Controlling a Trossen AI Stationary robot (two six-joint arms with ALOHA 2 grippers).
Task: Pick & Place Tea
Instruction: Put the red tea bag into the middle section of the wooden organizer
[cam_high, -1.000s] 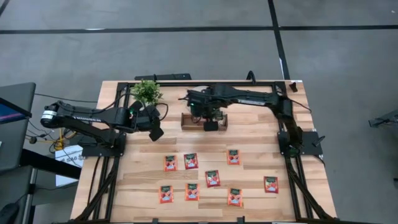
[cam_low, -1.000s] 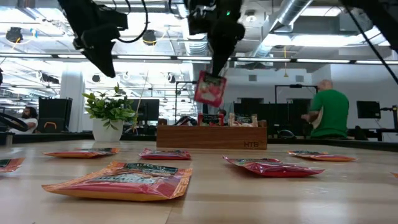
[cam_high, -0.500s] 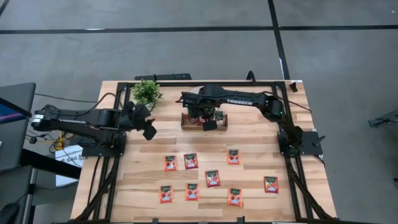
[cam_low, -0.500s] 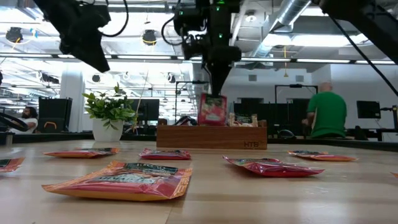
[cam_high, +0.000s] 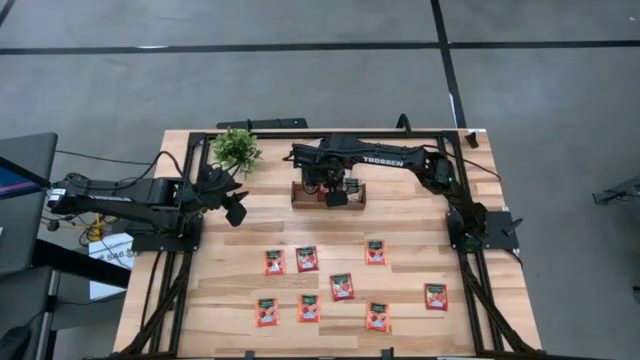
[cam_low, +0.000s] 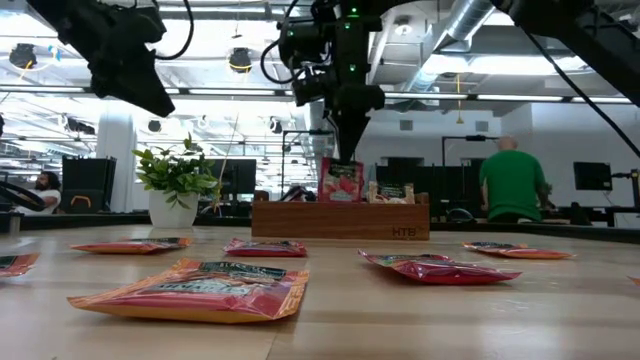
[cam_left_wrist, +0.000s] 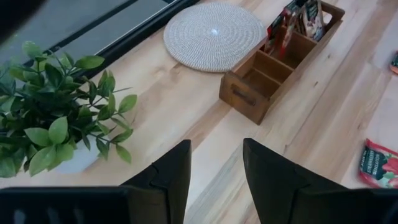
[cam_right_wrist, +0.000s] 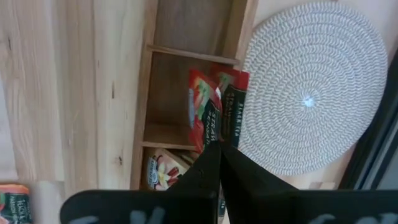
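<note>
My right gripper (cam_low: 343, 150) points down over the brown wooden tray (cam_low: 340, 222) and is shut on a red tea sachet (cam_low: 341, 181), which stands in the tray's middle compartment (cam_right_wrist: 174, 93). A pale sachet (cam_right_wrist: 163, 172) sits in the adjoining compartment. Several red sachets (cam_high: 341, 287) lie flat on the near half of the table. My left gripper (cam_left_wrist: 216, 149) hangs open with nothing between its fingers, over the table's left side (cam_high: 238, 210), near the potted plant (cam_high: 236, 148). My right gripper pinches the red sachet's top edge (cam_right_wrist: 210, 138) between its two shut fingers, coming from above and pointing down. The sachet hangs upright below the fingers, its lower part down inside the tray behind the front wall (cam_low: 330, 215).
A round white woven disc (cam_right_wrist: 311, 93) lies just beyond the tray, toward the table's far edge. The plant (cam_low: 178, 180) stands at the far left. A person in a green top (cam_low: 512, 182) is in the room behind the table. Black frame rails run along both table sides (cam_high: 470, 290).
My right gripper has come down with the red sachet, which hung tilted above the tray and now stands upright in it. My left gripper, still open, has drawn back toward the table's left edge and tipped.
</note>
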